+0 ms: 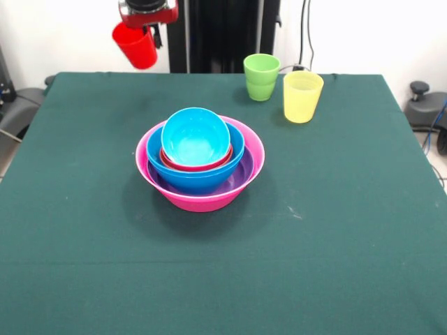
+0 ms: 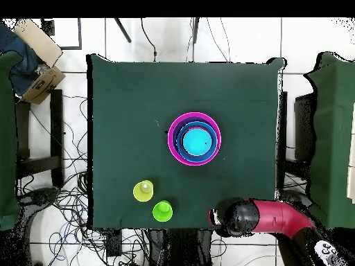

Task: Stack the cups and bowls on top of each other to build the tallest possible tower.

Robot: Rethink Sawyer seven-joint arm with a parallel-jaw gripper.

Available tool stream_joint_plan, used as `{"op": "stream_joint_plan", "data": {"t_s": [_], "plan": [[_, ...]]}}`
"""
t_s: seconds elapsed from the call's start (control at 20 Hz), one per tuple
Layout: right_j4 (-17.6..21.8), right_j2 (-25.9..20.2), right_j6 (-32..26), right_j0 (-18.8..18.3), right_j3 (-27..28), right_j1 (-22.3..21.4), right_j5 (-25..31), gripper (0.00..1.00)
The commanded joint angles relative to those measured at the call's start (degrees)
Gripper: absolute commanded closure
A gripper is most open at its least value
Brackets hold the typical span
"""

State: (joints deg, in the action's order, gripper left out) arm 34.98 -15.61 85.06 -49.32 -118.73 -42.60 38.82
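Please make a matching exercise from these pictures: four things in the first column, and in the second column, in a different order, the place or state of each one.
Things:
1. red cup
2. green cup
3. cyan bowl
4. pink bowl

Places or states:
A. outermost bowl, at the bottom of the tower
B. held in the air by the gripper, tilted
C. innermost bowl, on top of the nested pile
D. upright on the table beside the yellow cup

Pairs: 1-B, 2-D, 3-C, 4-A
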Motion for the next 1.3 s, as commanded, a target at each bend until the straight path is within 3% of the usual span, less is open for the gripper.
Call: {"op": "stream_joint_plan", "data": {"t_s": [0.05,0.4,1.15,1.3], "plan": [[-5.1,-8.7,-6.5,3.0,5.2,-4.4,10.4,1.0],[-4.8,-8.5,-2.2,6.9,8.4,-2.9,12.8,1.0],[-11.3,-12.0,-5.7,8.1,4.9,-13.7,18.0,1.0],[-11.6,-12.4,-6.0,7.9,5.7,-13.6,19.1,1.0]]}}
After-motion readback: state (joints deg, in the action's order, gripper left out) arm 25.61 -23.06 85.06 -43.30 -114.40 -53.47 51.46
